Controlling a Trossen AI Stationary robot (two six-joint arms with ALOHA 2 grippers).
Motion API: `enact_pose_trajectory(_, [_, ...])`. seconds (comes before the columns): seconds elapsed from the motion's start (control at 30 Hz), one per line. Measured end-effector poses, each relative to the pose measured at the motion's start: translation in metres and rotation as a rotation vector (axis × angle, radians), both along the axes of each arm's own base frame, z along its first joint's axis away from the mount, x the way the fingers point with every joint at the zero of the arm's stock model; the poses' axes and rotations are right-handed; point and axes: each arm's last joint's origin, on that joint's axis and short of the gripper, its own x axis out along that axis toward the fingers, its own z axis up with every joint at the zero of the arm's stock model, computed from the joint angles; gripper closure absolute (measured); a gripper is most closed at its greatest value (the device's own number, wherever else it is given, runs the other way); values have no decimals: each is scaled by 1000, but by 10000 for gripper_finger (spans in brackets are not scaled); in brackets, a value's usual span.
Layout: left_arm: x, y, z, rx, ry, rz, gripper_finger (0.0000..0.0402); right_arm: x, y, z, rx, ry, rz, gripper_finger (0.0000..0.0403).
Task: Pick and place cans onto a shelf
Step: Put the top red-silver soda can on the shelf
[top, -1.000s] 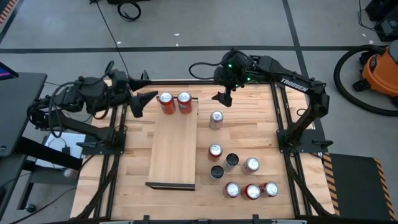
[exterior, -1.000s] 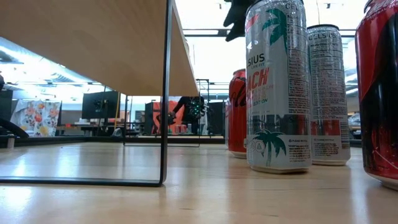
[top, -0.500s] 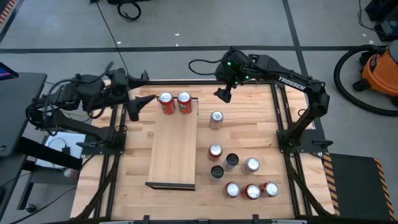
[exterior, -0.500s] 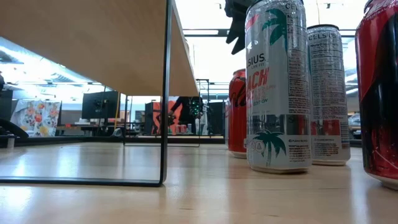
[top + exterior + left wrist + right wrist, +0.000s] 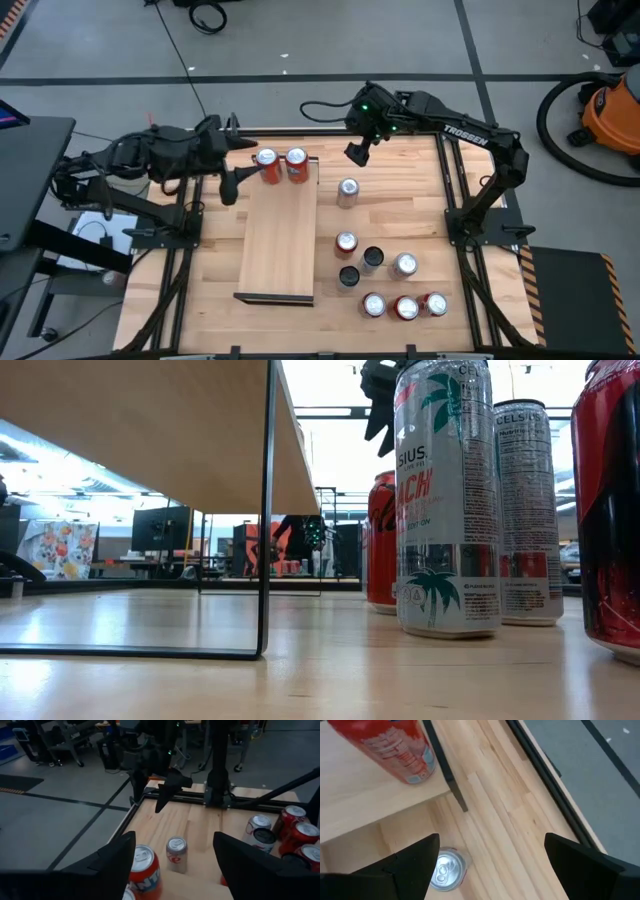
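Silver can (image 5: 347, 191) is standing upright on the tabletop near its far edge, just right of the shelf (image 5: 280, 240). Right gripper (image 5: 357, 152), fingers spread and empty, is hovering above it, nearer than left gripper (image 5: 232, 180), also unclenched.

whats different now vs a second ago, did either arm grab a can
No can was grabbed. The left gripper swung in from the table's left edge toward the two red cans on the shelf, stopping just beside them, empty. The right gripper drifted slightly toward the far edge, open and empty above the silver can. All the cans and the shelf stayed put.
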Motion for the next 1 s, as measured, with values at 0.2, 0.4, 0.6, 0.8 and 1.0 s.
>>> enact_pose_trajectory(0.2, [-7, 0, 1, -22, -7, 7, 155, 7, -6, 6, -90, -77, 85, 31])
enact_pose_trajectory(0.4, [10, 0, 0, -74, -41, 27, 168, 12, -15, 15, -155, -192, 150, 32])
enact_pose_trajectory(0.6, [30, -1, 6, -161, -171, 43, 171, 12, -7, 40, -220, -259, 256, 43])
enact_pose_trajectory(0.8, [44, 1, 6, -166, -222, 137, 171, 7, 2, 55, -176, -306, 386, 53])
enact_pose_trajectory(1.0, [49, 9, 0, -186, -218, 264, 166, 0, -3, 48, -180, -254, 395, 54])
